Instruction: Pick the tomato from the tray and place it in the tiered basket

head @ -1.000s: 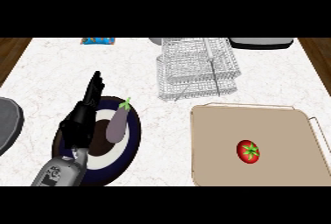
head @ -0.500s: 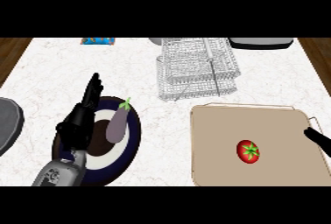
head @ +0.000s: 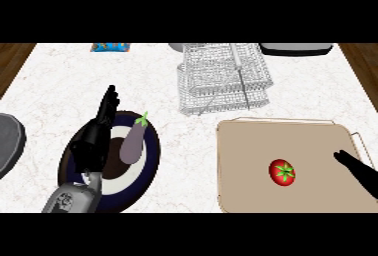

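A red tomato (head: 281,172) with a green stem lies on the beige tray (head: 251,140) at the right. My right hand (head: 359,170) comes in from the right edge, fingers straight, a short way right of the tomato and apart from it. The white wire tiered basket (head: 224,80) stands behind the tray, at the counter's middle back. My left hand (head: 94,135) rests open at the left, fingers pointing up, over a dark plate.
A dark blue plate (head: 146,165) holds a purple eggplant (head: 133,142) beside my left hand. A grey round object (head: 7,142) sits at the left edge. A blue packet (head: 111,47) and a grey appliance (head: 295,48) lie along the back.
My right hand has entered from the right edge and moved left over the tray toward the tomato. The left hand and the tomato have not moved.
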